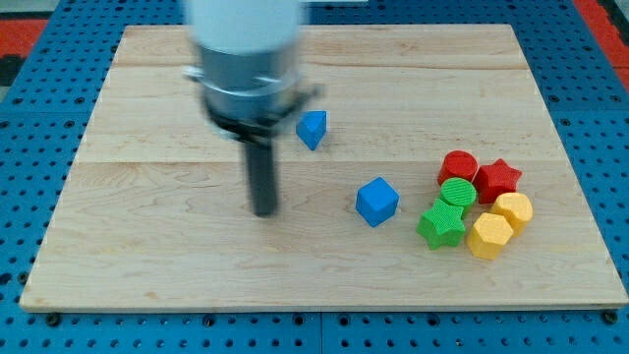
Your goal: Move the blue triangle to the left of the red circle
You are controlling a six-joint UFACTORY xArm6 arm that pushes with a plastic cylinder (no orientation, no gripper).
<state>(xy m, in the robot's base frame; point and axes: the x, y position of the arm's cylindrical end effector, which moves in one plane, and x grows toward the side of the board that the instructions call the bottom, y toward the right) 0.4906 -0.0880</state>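
2 blocks apart: my tip sits lower-left of blue triangle; no claw shows.

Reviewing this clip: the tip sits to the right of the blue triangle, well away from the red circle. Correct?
Not quite. In the camera view my tip sits to the left of the blue triangle, and lower. It is indeed well away from the red circle.

My arm's housing is cut off by the frame's top edge and smeared with motion blur, so I can't read any detail on it. It hides a stretch of the wooden board behind it in the upper left. At right, the green circle overlaps the lower edge of the red circle, and the yellow blocks' exact shapes are hard to make out.
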